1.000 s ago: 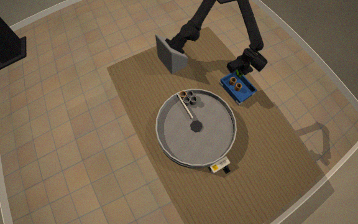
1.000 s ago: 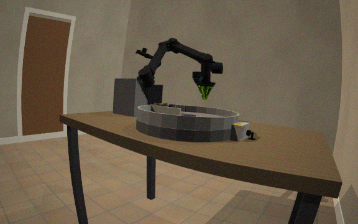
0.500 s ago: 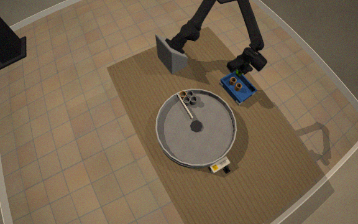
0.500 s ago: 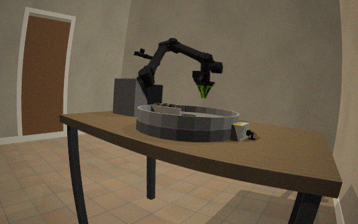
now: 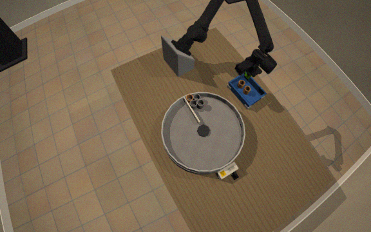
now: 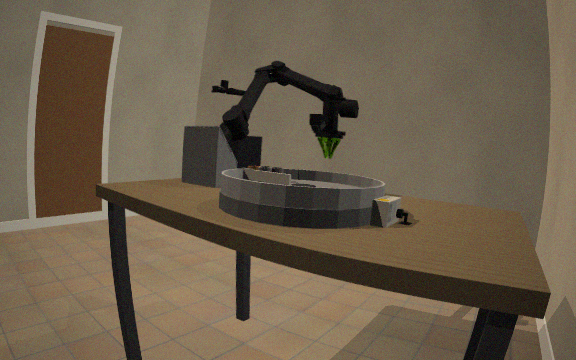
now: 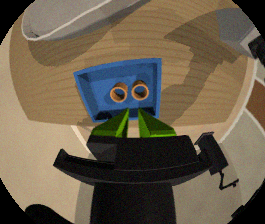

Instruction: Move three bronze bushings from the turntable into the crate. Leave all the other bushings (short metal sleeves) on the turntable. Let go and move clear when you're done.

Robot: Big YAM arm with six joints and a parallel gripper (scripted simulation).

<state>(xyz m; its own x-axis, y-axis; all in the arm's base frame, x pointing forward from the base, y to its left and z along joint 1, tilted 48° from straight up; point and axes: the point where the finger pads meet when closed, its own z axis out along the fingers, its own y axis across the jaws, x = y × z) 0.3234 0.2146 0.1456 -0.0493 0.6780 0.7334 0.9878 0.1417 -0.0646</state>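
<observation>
You have two bronze bushings (image 5: pixel 238 86) (image 7: pixel 113 97) in the blue crate (image 5: pixel 238 96) (image 7: pixel 84 95), both upright: long axes vertical, bores facing up. They stand side by side, with a slight gap between them. In the top view, the pair lines up with the crate's long axis, which runs upper left to lower right; both sit toward the crate's upper-left end.

Your third bronze bushing (image 5: pixel 187 96) (image 6: pixel 253 167) is on the turntable (image 5: pixel 203 148) (image 6: pixel 300 198), so the count is two of three. It's also upright, bore up, near the rim and right beside the outer end of the cream divider (image 5: pixel 192 109) (image 6: pixel 270 176). Three grey bushings (image 5: pixel 200 103) are bunched with it on the same side of the divider, also bore up. The top view is too coarse for me to call contact between them.

Your gripper (image 5: pixel 247 75) (image 6: pixel 328 156) (image 7: pixel 133 111) is grasping nothing: green fingers pointing down, tips parted by a narrow gap. It's above the crate's upper end in the top view, clear of both bushings there. The exterior view has it higher than the turntable rim; the crate is hidden behind the turntable from that side.
</observation>
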